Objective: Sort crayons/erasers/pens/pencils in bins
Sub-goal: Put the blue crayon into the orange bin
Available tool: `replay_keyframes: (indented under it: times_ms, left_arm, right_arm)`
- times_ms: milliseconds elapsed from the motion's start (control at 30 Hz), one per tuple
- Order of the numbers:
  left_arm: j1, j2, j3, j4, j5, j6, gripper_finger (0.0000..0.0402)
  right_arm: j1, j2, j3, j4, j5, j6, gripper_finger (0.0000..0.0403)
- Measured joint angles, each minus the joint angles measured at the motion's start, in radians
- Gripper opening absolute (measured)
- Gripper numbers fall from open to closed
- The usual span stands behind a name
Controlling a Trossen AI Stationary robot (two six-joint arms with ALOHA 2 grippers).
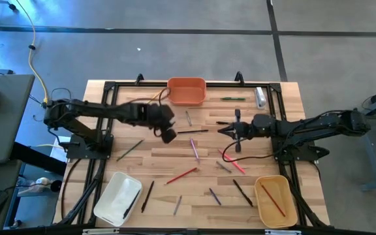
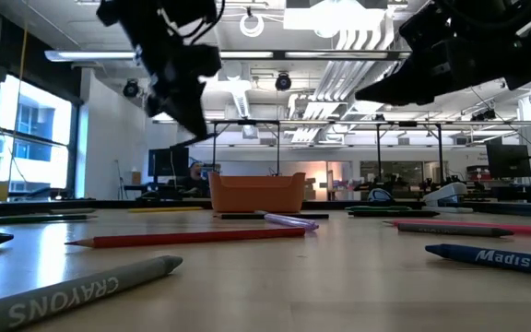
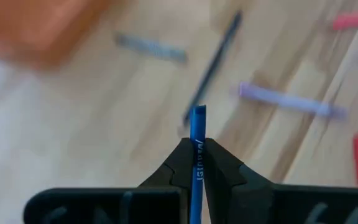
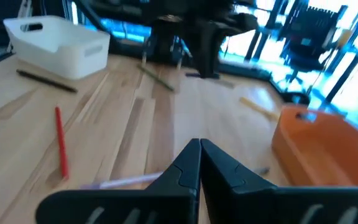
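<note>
Fingers (image 3: pixel 225 171) of left gripper (image 3: pixel 197 149) pinch blue crayon (image 3: pixel 197 134), lower length hidden; right gripper (image 4: pixel 200 147) fingers pressed together, empty.

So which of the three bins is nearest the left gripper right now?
The orange bin, at the table's far edge just beyond the left gripper. The white bin and the tan-yellow bin sit at the near corners, farther off.

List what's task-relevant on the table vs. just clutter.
Job:
- scattered thin crayons, pens and pencils
- blue crayon, gripped in the left gripper
- orange plastic bin
- white plastic bin
- tan-yellow plastic bin

Lying about:
- grey-and-white stapler
</note>
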Motion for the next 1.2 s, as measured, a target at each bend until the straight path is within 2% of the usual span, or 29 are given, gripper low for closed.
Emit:
replay_keyframes:
  times_ms: [200, 467, 867, 1000, 1200]
  left_arm:
    - [0.115, 0.029, 0.124, 0.097, 0.010, 0.192, 0.0006]
    - [0.304, 0.187, 0.228, 0.305, 0.146, 0.391, 0.0006]
    - [0.430, 0.552, 0.467, 0.338, 0.180, 0.489, 0.0005]
    - [0.452, 0.634, 0.512, 0.338, 0.219, 0.491, 0.0005]
    - [0.464, 0.693, 0.541, 0.338, 0.224, 0.492, 0.0005]
  right_arm:
    - [0.000, 0.000, 0.000, 0.071, 0.000, -0.039, 0.0000]
    - [0.000, 0.000, 0.000, 0.073, 0.041, -0.033, 0.0000]
    - [0.000, 0.000, 0.000, 0.075, 0.050, -0.033, 0.0000]
    - [0.000, 0.000, 0.000, 0.067, 0.050, -0.023, 0.0000]
    - [0.000, 0.000, 0.000, 0.067, 0.050, -0.023, 0.0000]
